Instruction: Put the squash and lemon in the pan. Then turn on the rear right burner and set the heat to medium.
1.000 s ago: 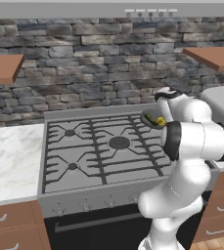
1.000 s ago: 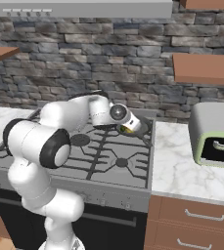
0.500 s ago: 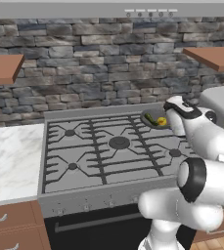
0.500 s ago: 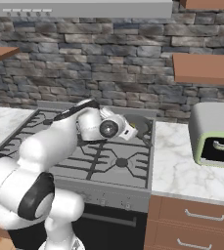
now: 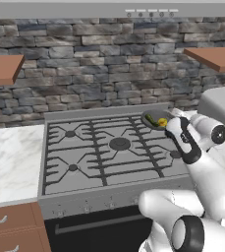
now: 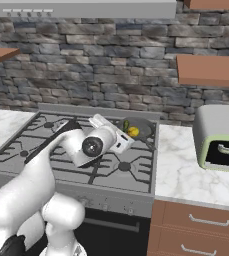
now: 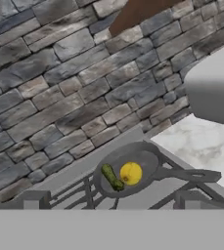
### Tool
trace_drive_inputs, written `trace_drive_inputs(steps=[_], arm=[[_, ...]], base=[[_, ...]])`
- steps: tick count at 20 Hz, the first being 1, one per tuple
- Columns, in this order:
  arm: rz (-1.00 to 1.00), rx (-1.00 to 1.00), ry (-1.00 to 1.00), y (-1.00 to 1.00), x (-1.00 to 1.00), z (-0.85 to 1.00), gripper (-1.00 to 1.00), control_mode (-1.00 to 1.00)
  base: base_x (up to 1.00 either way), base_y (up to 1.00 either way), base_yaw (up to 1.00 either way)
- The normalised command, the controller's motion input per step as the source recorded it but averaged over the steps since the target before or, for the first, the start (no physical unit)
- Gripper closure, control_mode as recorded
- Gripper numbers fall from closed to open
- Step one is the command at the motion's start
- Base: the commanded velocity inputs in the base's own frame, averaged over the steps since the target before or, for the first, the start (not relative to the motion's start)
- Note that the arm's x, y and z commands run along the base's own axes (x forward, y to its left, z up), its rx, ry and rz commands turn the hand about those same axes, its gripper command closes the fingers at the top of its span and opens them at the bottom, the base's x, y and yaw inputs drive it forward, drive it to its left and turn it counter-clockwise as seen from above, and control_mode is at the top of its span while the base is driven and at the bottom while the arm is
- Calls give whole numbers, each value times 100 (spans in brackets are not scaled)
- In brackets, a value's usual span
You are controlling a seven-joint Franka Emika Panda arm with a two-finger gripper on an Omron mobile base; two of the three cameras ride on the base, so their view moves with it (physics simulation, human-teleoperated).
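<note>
**Where my three cameras sit**

My left base camera looks forward and down from behind my arm, my right one mirrors it. Both share the stove (image 5: 109,152) and the pan (image 6: 136,129) at its rear right. My hand camera faces the stone wall (image 7: 59,78), nearer the pan.

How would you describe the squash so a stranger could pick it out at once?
Find the stove below the stone wall. At its rear right corner sits a dark pan. Inside, the squash is the slim dark green one, beside the round yellow lemon.
</note>
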Motion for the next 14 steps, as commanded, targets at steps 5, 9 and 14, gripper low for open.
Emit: trace_drive_inputs(steps=[5,9,14], arm=[[0,0,0,0,-79,64,-100,-100],[0,2,0,-1,-74,49,-100,-100],[0,14,6,-7,-62,34,-100,-100]], base=[[0,0,0],[0,0,0],[0,0,0]])
